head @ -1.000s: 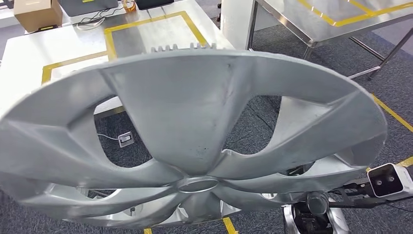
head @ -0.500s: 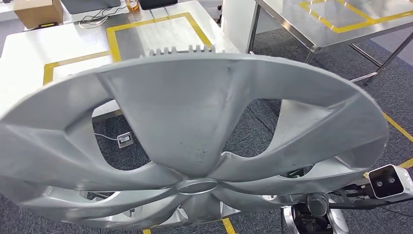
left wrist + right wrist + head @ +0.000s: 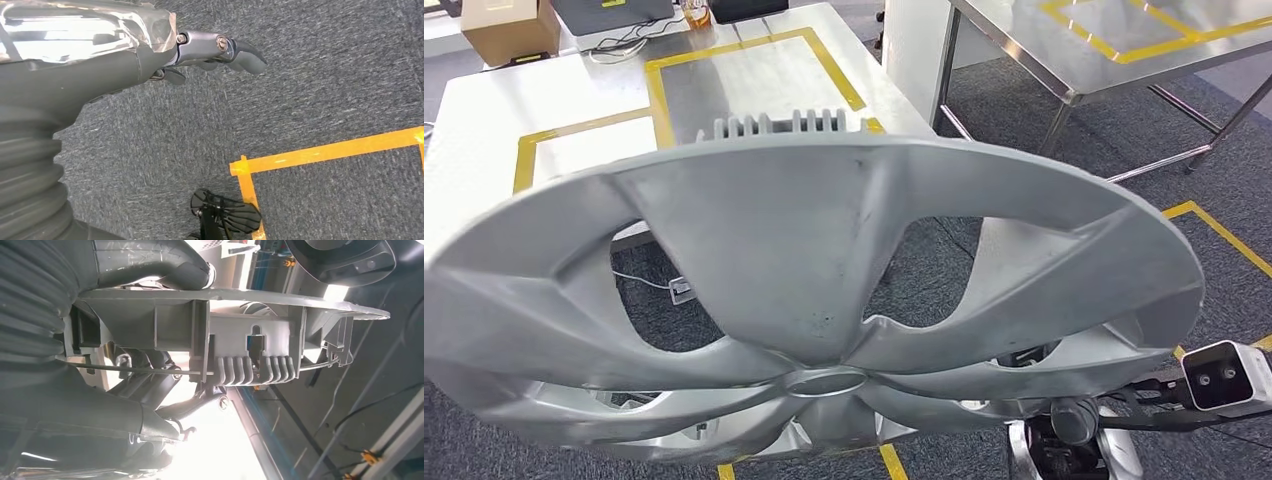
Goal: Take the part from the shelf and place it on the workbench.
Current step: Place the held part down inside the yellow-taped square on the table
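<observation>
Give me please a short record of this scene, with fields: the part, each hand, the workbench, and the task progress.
part: silver wheel cover, carried above the carpet
right hand: right hand grips the wheel cover at its rim
left hand: left hand over grey carpet, holding nothing
workbench: steel workbench marked with yellow tape, ahead of the robot
progress: wheel cover not yet set on the workbench

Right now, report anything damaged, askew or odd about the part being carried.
The silver wheel cover is carried tilted, its far rim higher. Small dark specks mark its wide spoke near the hub; no cracks show. In the right wrist view, the right hand grips its rim. Otherwise nothing stands out.
</observation>
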Controlling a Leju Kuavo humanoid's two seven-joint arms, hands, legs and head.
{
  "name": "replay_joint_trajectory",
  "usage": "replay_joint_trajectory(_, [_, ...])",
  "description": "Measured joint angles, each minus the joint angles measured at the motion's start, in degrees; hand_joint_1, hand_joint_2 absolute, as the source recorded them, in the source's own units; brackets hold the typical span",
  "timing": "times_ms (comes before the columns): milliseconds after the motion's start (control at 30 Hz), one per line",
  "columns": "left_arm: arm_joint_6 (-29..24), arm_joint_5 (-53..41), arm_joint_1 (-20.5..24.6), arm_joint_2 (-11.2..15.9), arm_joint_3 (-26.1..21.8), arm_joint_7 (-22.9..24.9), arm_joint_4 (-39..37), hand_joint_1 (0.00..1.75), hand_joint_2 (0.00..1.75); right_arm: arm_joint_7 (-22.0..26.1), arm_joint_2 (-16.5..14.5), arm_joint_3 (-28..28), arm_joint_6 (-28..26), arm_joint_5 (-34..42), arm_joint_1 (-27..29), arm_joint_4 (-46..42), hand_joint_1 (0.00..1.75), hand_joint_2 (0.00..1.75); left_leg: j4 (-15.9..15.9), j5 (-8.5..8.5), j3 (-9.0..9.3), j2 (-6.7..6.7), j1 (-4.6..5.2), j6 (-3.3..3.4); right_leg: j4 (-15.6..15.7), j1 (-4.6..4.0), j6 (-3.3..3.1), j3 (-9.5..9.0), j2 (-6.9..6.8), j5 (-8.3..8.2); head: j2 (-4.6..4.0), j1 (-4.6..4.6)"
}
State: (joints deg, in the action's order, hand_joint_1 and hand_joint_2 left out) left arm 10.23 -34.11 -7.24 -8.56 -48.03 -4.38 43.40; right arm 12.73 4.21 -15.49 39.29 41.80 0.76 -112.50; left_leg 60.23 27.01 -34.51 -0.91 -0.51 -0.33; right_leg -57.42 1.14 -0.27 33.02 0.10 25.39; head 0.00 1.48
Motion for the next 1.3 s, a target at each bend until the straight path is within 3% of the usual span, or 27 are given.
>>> replay_joint_trajectory(100, [0.0,-0.2,0.1,-0.1,-0.7,-0.1,-0.2,0.0,1.75,0.2,0.0,0.0,0.0,-0.2,0.3,0.0,1.71,1.75,10.7,5.09,-5.0,0.35,-0.24,-0.71,0.0,0.01,-0.45,-0.05,-0.55,0.08,0.0,0.23])
replay_joint_trajectory(133, [0.0,-0.2,0.1,-0.1,-0.8,-0.1,-0.3,0.0,1.75,0.2,0.0,0.0,0.0,-0.2,0.4,0.0,1.71,1.75,13.4,5.84,-6.34,0.45,-0.27,-0.83,0.0,-0.03,-0.47,-0.05,-0.77,0.11,0.0,0.23])
replay_joint_trajectory(167, [0.0,-0.2,0.1,-0.2,-0.9,-0.1,-0.3,0.0,1.75,0.2,0.0,0.0,0.0,-0.3,0.5,0.0,1.71,1.75,13.9,5.49,-6.7,0.56,-0.27,-0.84,0.0,-0.07,-0.47,-0.08,-0.99,0.13,0.0,0.23])
replay_joint_trajectory(200, [0.0,-0.3,0.1,-0.2,-1.0,-0.1,-0.4,0.0,1.75,0.2,0.0,0.0,0.0,-0.3,0.6,0.0,1.71,1.75,12.1,4.11,-5.86,0.75,-0.26,-0.77,0.0,-0.1,-0.47,-0.14,-1.22,0.15,0.0,0.23])
replay_joint_trajectory(267, [0.0,-0.3,0.2,-0.2,-1.1,-0.1,-0.4,0.0,1.75,0.2,0.0,0.0,0.0,-0.3,0.6,0.0,1.71,1.75,4.0,0.53,-1.81,1.82,-0.08,-0.32,0.0,-0.22,-0.38,-0.34,-1.68,0.22,0.0,0.23])
replay_joint_trajectory(333, [0.0,-0.3,0.4,-0.2,-1.1,-0.1,-0.4,0.0,1.75,0.2,0.0,0.0,0.0,-0.3,0.6,0.0,1.71,1.75,-1.7,-1.06,0.98,2.7,0.35,0.33,0.0,-0.49,-0.03,-0.41,-2.13,0.35,0.0,0.21])
replay_joint_trajectory(400, [0.0,-0.4,0.5,-0.1,-1.1,-0.2,-0.4,0.0,1.75,0.2,0.0,0.1,0.0,-0.3,0.6,0.0,1.71,1.75,-2.5,-1.04,1.16,2.35,0.72,0.97,0.1,-0.6,0.54,-0.48,-2.63,0.42,0.0,0.19])
replay_joint_trajectory(467, [0.0,-0.4,0.4,-0.1,-1.2,-0.2,-0.4,0.0,1.75,0.2,0.0,0.1,0.0,-0.3,0.6,0.0,1.71,1.75,-3.1,-1.51,1.65,1.68,0.47,1.72,-0.3,-0.49,1.04,-0.29,-2.62,0.81,0.0,0.13])
replay_joint_trajectory(533, [0.0,-0.4,0.5,-0.2,-1.2,-0.2,-0.4,0.0,1.75,0.2,0.1,0.1,0.0,-0.3,0.6,-0.1,1.71,1.75,-3.7,-2.07,2.16,1.0,0.15,2.4,-4.5,-0.39,0.98,1.56,-1.64,2.97,0.0,-0.01])
replay_joint_trajectory(600, [0.0,-0.4,0.6,-0.2,-1.2,-0.2,-0.4,0.0,1.75,0.2,0.2,0.2,0.0,-0.3,0.7,0.0,1.71,1.75,-3.7,-2.19,2.06,0.19,0.21,2.64,-12.4,-0.31,0.72,5.31,-0.72,6.27,0.0,-0.1])
replay_joint_trajectory(633, [0.0,-0.5,0.6,-0.3,-1.2,-0.2,-0.4,0.0,1.75,0.2,0.3,0.2,0.0,-0.4,0.8,0.0,1.71,1.75,-3.7,-2.19,2.02,-0.29,0.22,2.65,-15.7,-0.27,0.83,6.96,-0.54,7.26,0.0,-0.11])
replay_joint_trajectory(667, [0.0,-0.5,0.6,-0.3,-1.3,-0.2,-0.4,0.0,1.75,0.2,0.3,0.2,0.0,-0.4,0.9,0.0,1.71,1.75,-3.7,-2.19,2.02,-0.79,0.23,2.64,-17.0,-0.22,1.13,7.71,-0.45,7.37,0.0,-0.11])
replay_joint_trajectory(700, [0.0,-0.6,0.6,-0.4,-1.3,-0.2,-0.5,0.0,1.75,0.2,0.3,0.2,0.0,-0.4,0.9,0.0,1.71,1.75,-3.7,-2.17,2.07,-1.3,0.22,2.62,-15.9,-0.15,1.58,7.3,-0.4,6.52,0.0,-0.11])
replay_joint_trajectory(767, [0.1,-0.6,0.6,-0.5,-1.4,-0.2,-0.5,0.0,1.75,0.2,0.3,0.2,0.0,-0.4,0.8,0.0,1.71,1.75,-3.5,-2.03,2.16,-2.24,0.21,2.4,-8.2,0.04,2.39,3.81,-0.04,3.23,0.0,-0.14])
replay_joint_trajectory(833, [0.3,-0.9,0.5,-0.6,-1.5,-0.3,-0.4,0.0,1.75,0.2,0.3,0.2,0.0,-0.3,0.8,0.0,1.71,1.75,-2.9,-1.62,1.96,-2.94,0.47,1.84,-1.6,0.03,2.13,0.8,0.4,0.78,0.0,-0.15])
replay_joint_trajectory(867, [0.4,-1.1,0.4,-0.6,-1.7,-0.3,-0.4,0.0,1.75,0.3,0.3,0.2,0.0,-0.1,0.7,0.0,1.71,1.75,-2.7,-1.47,1.8,-3.13,0.54,1.53,-0.4,-0.08,1.7,0.25,0.5,0.36,0.0,-0.16])
replay_joint_trajectory(933, [0.8,-1.6,0.2,-0.7,-2.2,-0.4,-0.4,0.0,1.75,0.3,0.3,0.2,0.0,0.4,0.7,0.0,1.71,1.75,-2.6,-1.3,1.63,-3.22,0.44,0.99,-0.2,-0.15,0.9,0.19,0.45,0.18,0.0,-0.17])
replay_joint_trajectory(1000, [1.1,-1.9,0.2,-0.8,-2.7,-0.5,-0.3,0.0,1.75,0.3,0.3,0.2,0.0,0.8,0.5,0.0,1.71,1.75,-1.1,-0.18,0.94,-2.22,0.3,0.41,-0.1,0.09,0.31,0.03,0.36,0.06,0.0,0.0])
replay_joint_trajectory(1100, [1.2,-2.0,0.4,-0.9,-3.1,-0.6,-0.2,0.0,1.75,0.3,0.3,0.2,0.0,1.0,0.5,0.0,1.71,1.75,8.8,4.8,-3.71,0.05,0.02,-0.41,0.0,0.11,-0.17,-0.14,0.09,0.15,0.0,0.4])
replay_joint_trajectory(1167, [1.2,-2.0,0.4,-0.9,-3.4,-0.6,-0.2,0.0,1.75,0.3,0.3,0.2,0.0,1.0,0.5,0.0,1.71,1.75,14.0,6.07,-6.46,0.46,-0.15,-0.59,-0.1,0.03,-0.22,-0.18,-0.07,0.21,0.0,0.4])
replay_joint_trajectory(1200, [1.2,-2.0,0.4,-1.0,-3.5,-0.6,-0.2,0.0,1.75,0.3,0.3,0.2,0.0,1.0,0.5,0.0,1.71,1.75,13.5,5.13,-6.39,0.53,-0.18,-0.58,-0.1,0.02,-0.23,-0.24,-0.12,0.24,0.0,0.4])
replay_joint_trajectory(1233, [1.2,-2.0,0.4,-1.0,-3.6,-0.6,-0.2,0.0,1.75,0.3,0.3,0.1,0.0,1.1,0.5,0.0,1.71,1.75,10.8,3.28,-5.18,0.6,-0.18,-0.47,-0.1,0.01,-0.23,-0.34,-0.15,0.26,0.0,0.39])
replay_joint_trajectory(1300, [1.3,-2.1,0.5,-1.0,-3.7,-0.6,-0.1,0.0,1.75,0.3,0.3,0.1,0.0,1.3,0.4,0.0,1.71,1.75,2.5,-0.35,-1.22,0.86,-0.01,0.0,-0.1,-0.16,-0.12,-0.51,-0.18,0.34,0.0,0.4])
